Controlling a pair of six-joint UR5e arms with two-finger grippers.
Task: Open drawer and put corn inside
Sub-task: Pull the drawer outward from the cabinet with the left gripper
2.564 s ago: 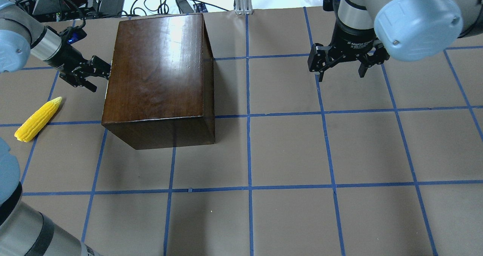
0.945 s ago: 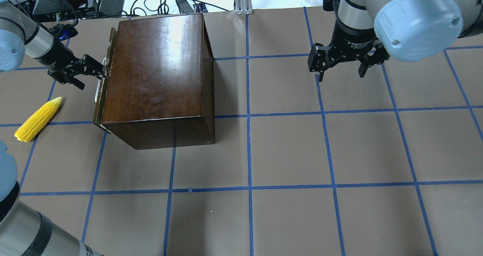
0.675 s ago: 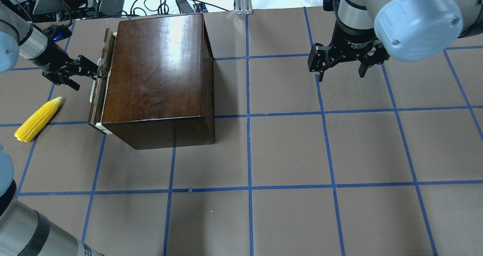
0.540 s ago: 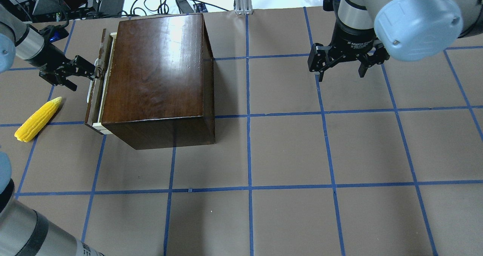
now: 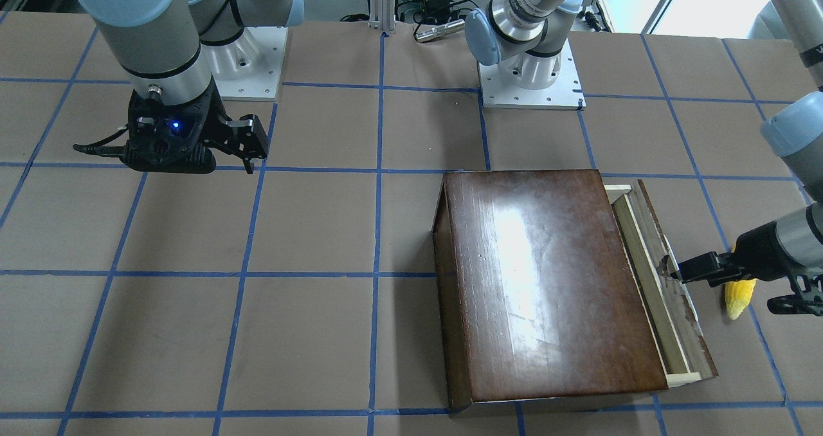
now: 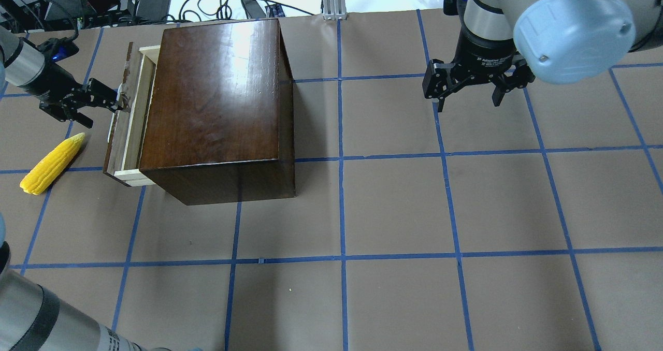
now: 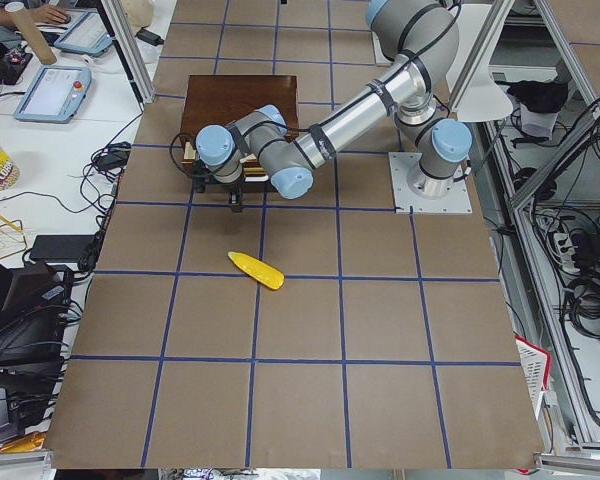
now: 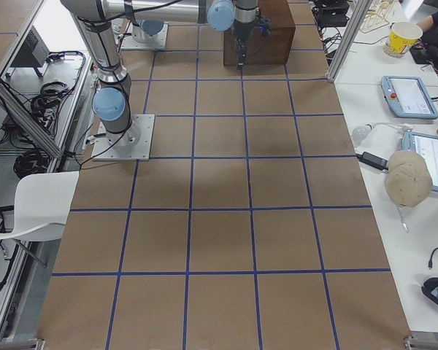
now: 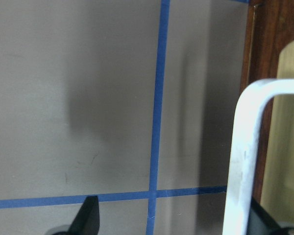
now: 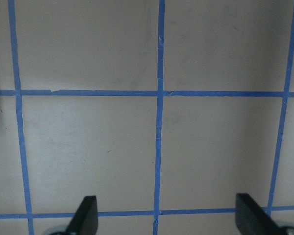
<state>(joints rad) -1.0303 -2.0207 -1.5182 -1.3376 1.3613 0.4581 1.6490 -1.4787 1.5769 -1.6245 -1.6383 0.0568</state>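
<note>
The drawer [image 6: 135, 117] is seen standing partly out of the glossy dark-brown box [image 6: 217, 92], on the box's side toward the robot's left. A narrow strip of pale unfinished wood is exposed between the box and the dark, scuffed front panel. A white bow handle [image 9: 245, 147] is fixed to that panel. The drawer's long axis runs from the near to the far edge of the desk [image 6: 393, 206], along the box's face, and its front is turned toward the left arm.

The left claw [image 6: 111, 98] is held at the front panel with its fingers spread, not clenched. In the left wrist view the handle is seen just inside one finger [image 9: 262, 220], while the other finger [image 9: 88, 218] is well apart over bare desk.

The corn [image 6: 52, 163], bright yellow and tapered, lies flat on the desk just beside the drawer front. It is near the left claw but apart from it, slanted with its pointed tip toward the claw.

The right claw [image 6: 470, 102] hangs released over bare desk, well apart from the box.
</note>
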